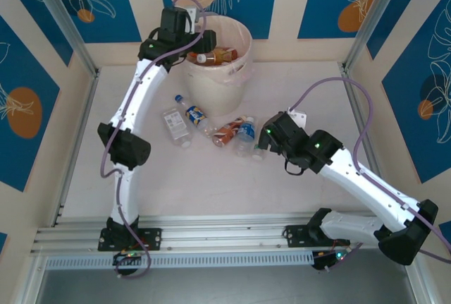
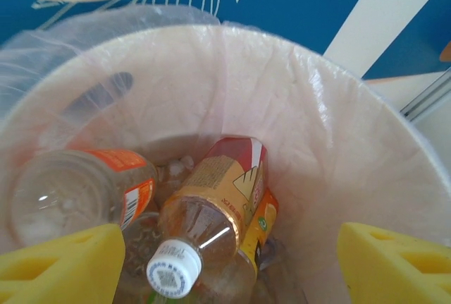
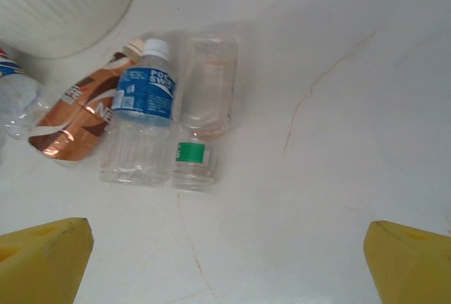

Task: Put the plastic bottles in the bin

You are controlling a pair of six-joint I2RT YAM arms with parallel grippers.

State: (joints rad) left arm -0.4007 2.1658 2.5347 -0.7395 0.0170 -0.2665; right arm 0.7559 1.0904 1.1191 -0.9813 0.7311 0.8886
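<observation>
While the left gripper [image 2: 229,265] hangs over the bin [image 2: 331,128], both grippers stand open, holding nothing.
Several bottles [image 2: 211,219] lie in the bin directly below its pads; loose bottles [image 3: 141,120] lie on the table [image 3: 338,142] just ahead of the right gripper [image 3: 227,262].

5 bottles [image 1: 245,135] on table [image 1: 303,78], 3+ in bin [image 1: 218,89].

The pale, faintly veined tabletop [image 1: 211,191] is evenly lit. Walls [image 1: 113,1] at 9, 12 and 3 o'clock carry cream and deep-blue panels with white leaf outlines and orange discs [image 1: 21,112]. Aluminium posts [image 1: 62,18] rise at 10 and 2 o'clock. A grooved aluminium rail [image 1: 225,237] spans 6 o'clock.
</observation>
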